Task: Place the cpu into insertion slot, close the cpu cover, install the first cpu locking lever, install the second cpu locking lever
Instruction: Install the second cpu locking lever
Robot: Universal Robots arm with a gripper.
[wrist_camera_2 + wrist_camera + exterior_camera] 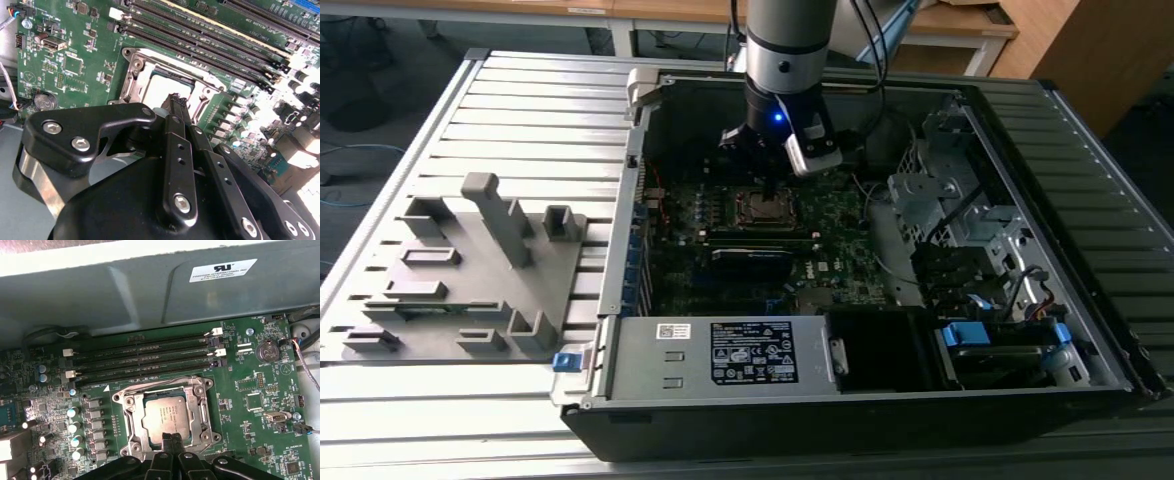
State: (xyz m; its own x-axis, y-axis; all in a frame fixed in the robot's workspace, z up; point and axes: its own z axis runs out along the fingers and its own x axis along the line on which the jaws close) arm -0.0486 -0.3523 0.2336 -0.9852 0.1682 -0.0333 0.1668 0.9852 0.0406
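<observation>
Gripper [172, 439] fingers together, tips touching cpu [162, 416].

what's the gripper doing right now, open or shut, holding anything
Gripper: jaws shut together, nothing held between them, tips down at the edge of the cpu seated in the insertion slot.

A slatted grey metal table [520, 110] carries everything. On it, toward the exterior view's right, an open computer case [881, 400] lies on its side, its green board facing up. Just beside the case, toward the exterior view's left, sits a flat grey fixture plate [467, 290] with upright blocks and posts. Bare slats run around both, and wooden desks stand behind the table.
</observation>
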